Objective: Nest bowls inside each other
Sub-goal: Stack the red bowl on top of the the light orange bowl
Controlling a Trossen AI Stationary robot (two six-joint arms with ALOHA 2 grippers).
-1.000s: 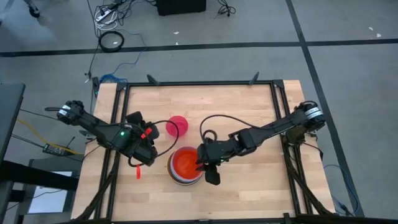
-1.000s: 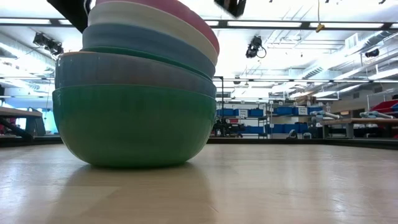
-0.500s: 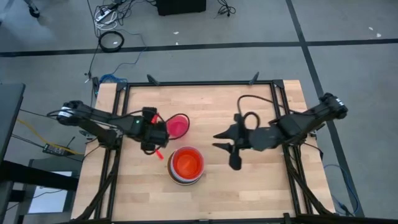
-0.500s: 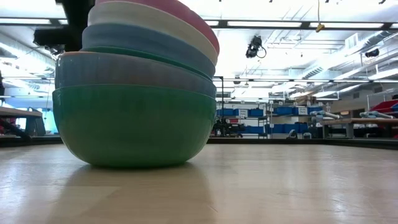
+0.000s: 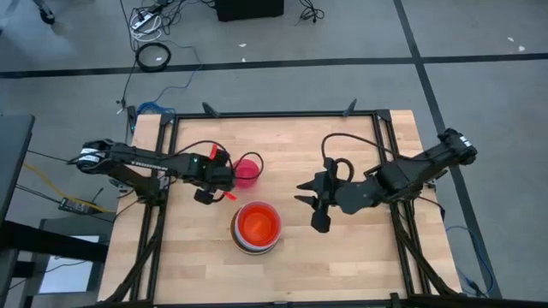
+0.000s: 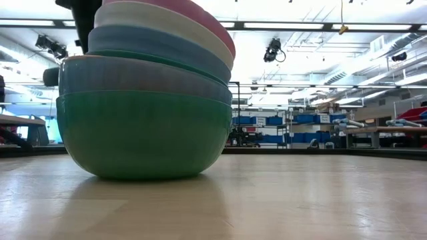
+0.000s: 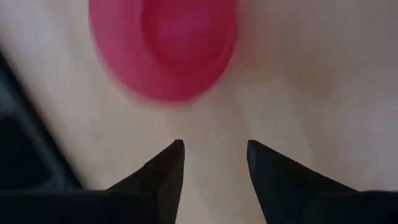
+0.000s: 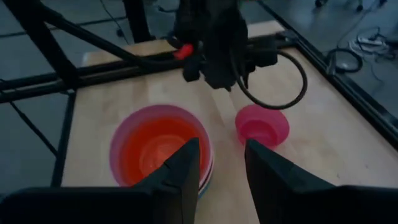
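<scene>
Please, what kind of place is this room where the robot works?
Probably a robotics lab or workshop: behind the wooden table, the low view shows ceiling strip lights, shelving with blue bins and further workbenches; cables lie on the floor.

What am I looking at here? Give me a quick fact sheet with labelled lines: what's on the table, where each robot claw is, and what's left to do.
Table: wooden top
Stack of bowls: nested, teal at the bottom, orange-red innermost
Loose bowl: small red bowl, alone beside the stack
Left gripper: right beside the small red bowl, fingers open, holding nothing
Right gripper: to the side of the stack, fingers apart, empty
Left to do: small red bowl not yet in the stack
</scene>
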